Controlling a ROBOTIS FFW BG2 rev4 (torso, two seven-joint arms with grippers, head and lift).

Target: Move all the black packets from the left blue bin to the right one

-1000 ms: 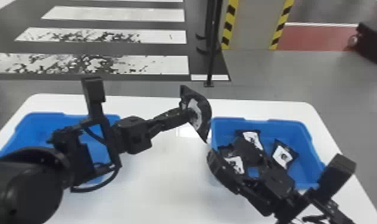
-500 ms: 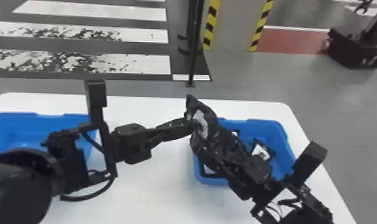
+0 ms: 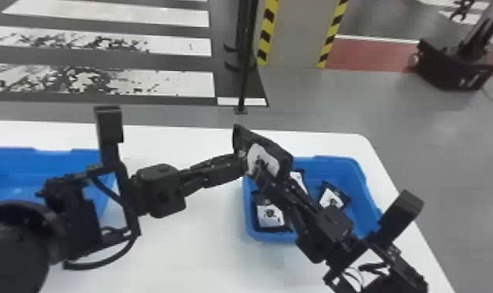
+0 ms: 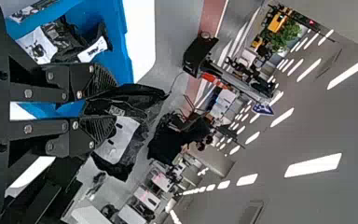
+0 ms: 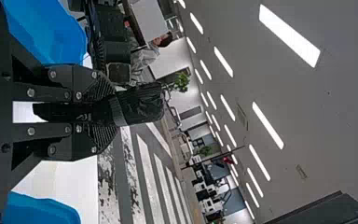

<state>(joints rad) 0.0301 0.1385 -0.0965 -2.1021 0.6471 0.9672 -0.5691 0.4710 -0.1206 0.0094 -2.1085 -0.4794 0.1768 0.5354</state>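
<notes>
Blk packet [image 3: 276,150]: 1 pc., w/ wht label; we see it raised, tilted, at far L corner of R bin, betw. both grippers.
L gripper [image 3: 242,163]: narrow, fingers pinching packet at its L edge; we confirm grip in L wrist view.
R gripper [image 3: 263,176]: narrow too, on same packet, from near side; in R wrist view we see packet's dark edge clamped betw. fingers.
R bin [image 3: 348,165]: blue, on table; we count 3 packets inside: near L corner [image 3: 270,214], far side [image 3: 298,180], toward R side [image 3: 335,198]; wht labels showing, near-L one partly under R gripper.
L bin [image 3: 13,157]: blue, at table's L end, partly behind L arm [image 3: 74,218].
Table [image 3: 202,257]: wht top, rounded far R corner, under both bins.
Floor [image 3: 335,101]: gray, beyond table; we note wht stripes [image 3: 171,83] far L, blk pole [image 3: 244,78] mid, wheeled base [image 3: 451,70] far R.
</notes>
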